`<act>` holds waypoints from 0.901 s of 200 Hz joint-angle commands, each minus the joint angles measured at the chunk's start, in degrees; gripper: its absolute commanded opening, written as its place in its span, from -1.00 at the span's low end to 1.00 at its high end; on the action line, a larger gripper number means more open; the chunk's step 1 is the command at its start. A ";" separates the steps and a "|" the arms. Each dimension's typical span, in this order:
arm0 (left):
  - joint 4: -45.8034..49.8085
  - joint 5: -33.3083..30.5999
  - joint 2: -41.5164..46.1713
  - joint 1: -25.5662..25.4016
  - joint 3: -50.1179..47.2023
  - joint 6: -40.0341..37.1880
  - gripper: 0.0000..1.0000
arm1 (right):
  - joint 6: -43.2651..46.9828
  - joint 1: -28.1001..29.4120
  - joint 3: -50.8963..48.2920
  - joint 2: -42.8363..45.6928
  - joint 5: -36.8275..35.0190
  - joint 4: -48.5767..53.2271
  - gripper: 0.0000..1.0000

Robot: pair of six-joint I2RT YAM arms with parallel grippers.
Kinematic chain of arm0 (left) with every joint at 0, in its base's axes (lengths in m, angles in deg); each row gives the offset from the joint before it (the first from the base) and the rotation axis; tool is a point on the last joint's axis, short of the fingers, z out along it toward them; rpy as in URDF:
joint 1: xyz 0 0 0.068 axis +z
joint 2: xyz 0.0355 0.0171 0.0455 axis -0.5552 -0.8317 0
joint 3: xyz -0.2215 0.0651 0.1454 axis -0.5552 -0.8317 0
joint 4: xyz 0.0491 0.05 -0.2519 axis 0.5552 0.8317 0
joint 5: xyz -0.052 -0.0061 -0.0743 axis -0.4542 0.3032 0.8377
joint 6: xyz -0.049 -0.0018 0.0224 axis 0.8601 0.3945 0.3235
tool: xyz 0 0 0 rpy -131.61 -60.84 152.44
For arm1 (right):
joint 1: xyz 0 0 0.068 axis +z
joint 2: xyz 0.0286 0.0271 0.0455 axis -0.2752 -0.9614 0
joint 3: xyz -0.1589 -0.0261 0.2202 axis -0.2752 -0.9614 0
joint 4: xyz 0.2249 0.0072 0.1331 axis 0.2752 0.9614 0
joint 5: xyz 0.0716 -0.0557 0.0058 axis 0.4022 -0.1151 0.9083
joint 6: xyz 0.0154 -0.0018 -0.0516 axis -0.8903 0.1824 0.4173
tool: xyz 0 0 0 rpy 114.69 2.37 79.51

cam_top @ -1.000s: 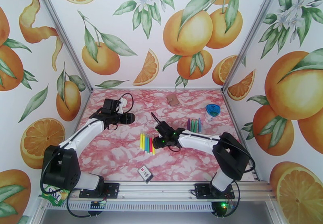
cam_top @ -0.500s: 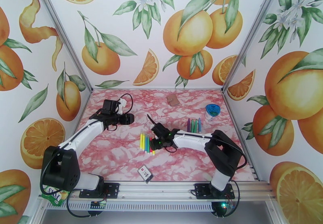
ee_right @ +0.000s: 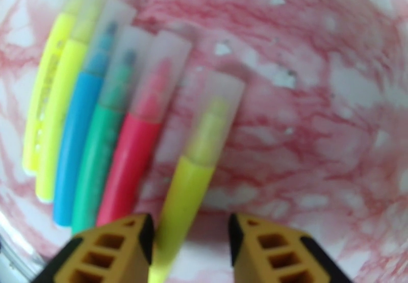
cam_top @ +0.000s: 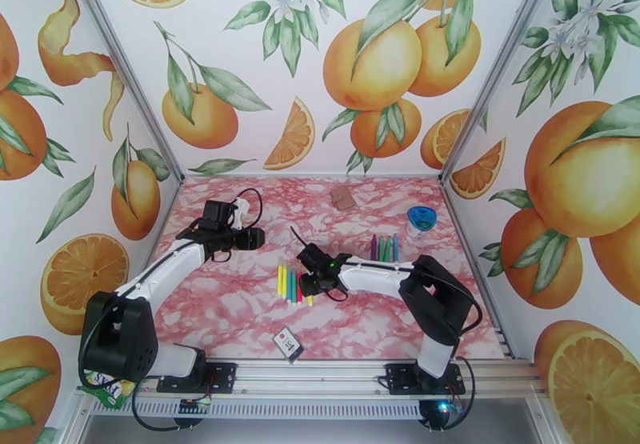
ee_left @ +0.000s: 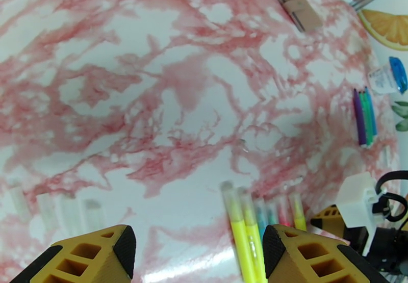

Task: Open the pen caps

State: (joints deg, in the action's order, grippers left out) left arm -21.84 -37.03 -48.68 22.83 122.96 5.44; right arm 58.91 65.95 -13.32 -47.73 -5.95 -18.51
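Several markers (cam_top: pixel 290 282) lie side by side mid-table: two yellow, blue, green, pink and a yellow-green one. In the right wrist view their pen caps (ee_right: pixel 153 70) are frosted, see-through sleeves over the tips, all on. My right gripper (ee_right: pixel 189 228) (cam_top: pixel 306 284) is low over the row, open, with its fingers (ee_right: pixel 117 251) on either side of the yellow-green marker (ee_right: pixel 186 197); a gap shows on the marker's right side. My left gripper (ee_left: pixel 196 246) (cam_top: pixel 258 237) hovers open and empty above and to the left of the row. Four more pens (cam_top: pixel 384 247), purple, two green and blue, lie farther right.
A blue-lidded container (cam_top: pixel 420 222) stands at the right near the four pens. A brown card (cam_top: pixel 344 197) lies at the back of the marble table (cam_top: pixel 240 310). A small black-and-white card (cam_top: pixel 288 344) sits near the front edge.
My right gripper has slid slightly left over the marker row and its fingers are open around the yellow-green marker. The left gripper has shifted slightly.
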 commanded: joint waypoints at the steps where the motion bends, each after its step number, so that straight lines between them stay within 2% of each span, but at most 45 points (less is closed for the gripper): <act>1: -2.16 0.13 1.39 0.35 -0.92 0.41 0.39 | -0.98 0.47 1.53 -1.28 -4.54 3.65 -0.14; 76: -3.00 -0.04 1.09 0.39 -1.41 0.73 0.39 | -1.55 0.96 2.69 -3.94 -6.02 4.95 -0.23; 149: -3.53 -0.03 0.63 0.52 -1.37 0.88 0.39 | -2.16 1.00 3.21 -5.50 -6.77 5.30 -0.46; 180: -3.53 0.99 0.28 0.48 -1.19 1.01 0.39 | -3.38 0.94 1.75 -2.83 -9.36 3.17 -0.59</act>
State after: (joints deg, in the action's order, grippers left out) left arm -23.92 -37.16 -48.68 22.92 121.96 5.63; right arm 56.87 66.82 -10.04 -50.40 -11.94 -13.70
